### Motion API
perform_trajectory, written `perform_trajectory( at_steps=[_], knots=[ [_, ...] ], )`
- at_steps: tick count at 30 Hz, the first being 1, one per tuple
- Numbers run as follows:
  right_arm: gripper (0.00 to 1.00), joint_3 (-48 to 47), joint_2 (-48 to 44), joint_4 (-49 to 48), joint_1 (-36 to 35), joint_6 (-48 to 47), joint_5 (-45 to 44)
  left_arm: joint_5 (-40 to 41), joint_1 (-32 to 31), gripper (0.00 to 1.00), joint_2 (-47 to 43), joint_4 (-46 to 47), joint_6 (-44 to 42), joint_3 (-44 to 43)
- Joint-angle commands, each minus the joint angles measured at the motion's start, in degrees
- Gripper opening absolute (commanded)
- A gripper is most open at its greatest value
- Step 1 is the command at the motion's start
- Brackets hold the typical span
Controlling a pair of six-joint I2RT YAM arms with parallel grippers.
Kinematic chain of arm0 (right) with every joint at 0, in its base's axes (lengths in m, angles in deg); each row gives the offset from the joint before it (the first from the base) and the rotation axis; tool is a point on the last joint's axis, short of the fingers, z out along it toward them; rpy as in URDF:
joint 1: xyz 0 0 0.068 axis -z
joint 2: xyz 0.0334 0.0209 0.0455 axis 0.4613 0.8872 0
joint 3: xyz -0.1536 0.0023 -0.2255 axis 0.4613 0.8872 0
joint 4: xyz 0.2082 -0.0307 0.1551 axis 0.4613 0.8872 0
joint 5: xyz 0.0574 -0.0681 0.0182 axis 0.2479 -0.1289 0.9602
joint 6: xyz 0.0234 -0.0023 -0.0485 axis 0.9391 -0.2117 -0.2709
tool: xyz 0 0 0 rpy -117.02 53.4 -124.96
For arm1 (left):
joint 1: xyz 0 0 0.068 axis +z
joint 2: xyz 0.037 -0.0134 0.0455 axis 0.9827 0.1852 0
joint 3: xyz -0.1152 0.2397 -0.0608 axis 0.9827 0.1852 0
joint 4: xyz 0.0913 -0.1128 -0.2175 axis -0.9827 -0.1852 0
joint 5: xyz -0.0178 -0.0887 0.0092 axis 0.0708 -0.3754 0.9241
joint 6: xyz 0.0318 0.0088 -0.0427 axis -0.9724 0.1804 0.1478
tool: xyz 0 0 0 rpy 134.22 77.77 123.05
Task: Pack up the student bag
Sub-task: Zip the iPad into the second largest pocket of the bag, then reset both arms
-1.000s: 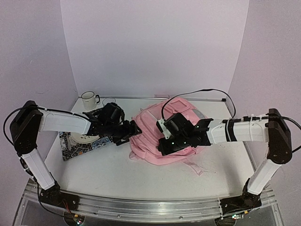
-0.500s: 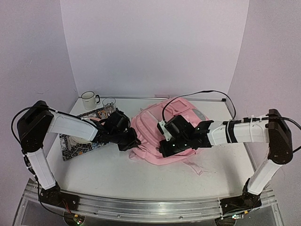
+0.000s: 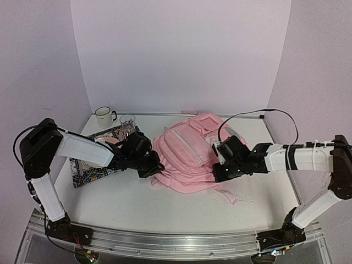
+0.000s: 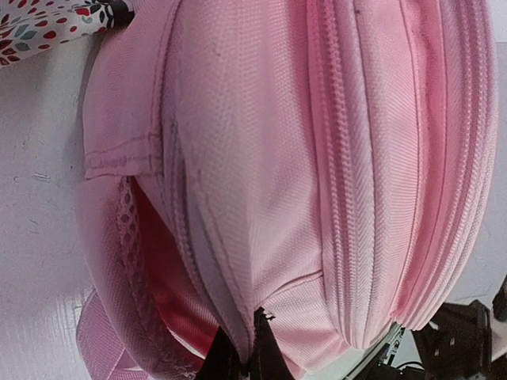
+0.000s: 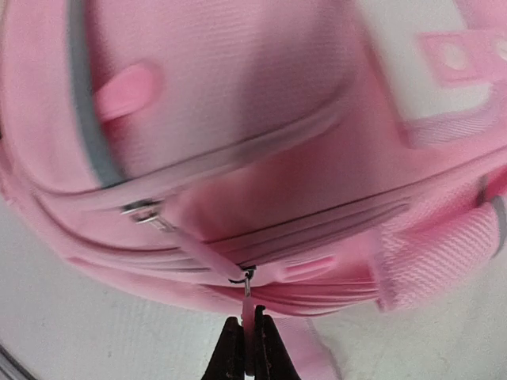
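The right gripper has been drawn rightward, from over the middle of the bag to its right edge. The bag is laid flat mid-table, near a patterned mat. The left gripper is pinched shut on fabric at the bag's left edge; the right is closed on a pink zip pull.

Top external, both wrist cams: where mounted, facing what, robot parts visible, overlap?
Top external: above and behind the bases, looking down; both arms, left end effector and right end effector at the student bag.
Left wrist: faces the bag's side; own fingertips shut on fabric.
Right wrist: faces its zips; own fingertips pinch a zip pull.
Shared: all three see the bag.
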Motion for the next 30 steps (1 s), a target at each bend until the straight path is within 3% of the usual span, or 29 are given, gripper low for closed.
perform_trajectory(
  at_steps=[1,6,13,15,17,22,27,30],
  knots=[
    [0.00,2.70,-3.05,9.05,6.83,-0.98,-5.71,1.52,0.75,0.00,-3.42,-2.32,-1.56,2.10],
    [0.00,2.90,-3.01,8.85,14.79,-1.46,-6.74,-0.15,0.79,0.00,-4.40,-2.81,-2.52,3.47],
    [0.00,2.73,-2.63,1.45,15.81,-4.72,-1.55,-2.96,0.09,0.00,-6.11,-2.24,-3.63,4.82],
    [0.00,3.53,-3.88,-0.31,15.81,-5.64,0.70,-2.27,0.09,0.05,-7.71,-2.23,-4.13,4.86],
    [0.02,3.89,-5.75,-2.19,15.80,-6.26,1.32,-0.73,0.16,0.19,-9.19,-2.29,-4.83,4.67],
    [0.43,2.40,-9.29,-2.33,15.86,-7.42,-1.19,2.21,2.51,0.51,-12.74,-2.50,-6.31,3.92],
    [0.72,-1.24,-9.88,-2.61,16.47,-8.25,-6.69,2.87,10.76,0.81,-15.66,-2.55,-9.16,2.84],
    [0.81,-4.04,-8.90,-3.69,18.13,-9.72,-8.45,4.67,16.16,0.94,-16.51,-3.69,-12.26,0.99]
  ],
)
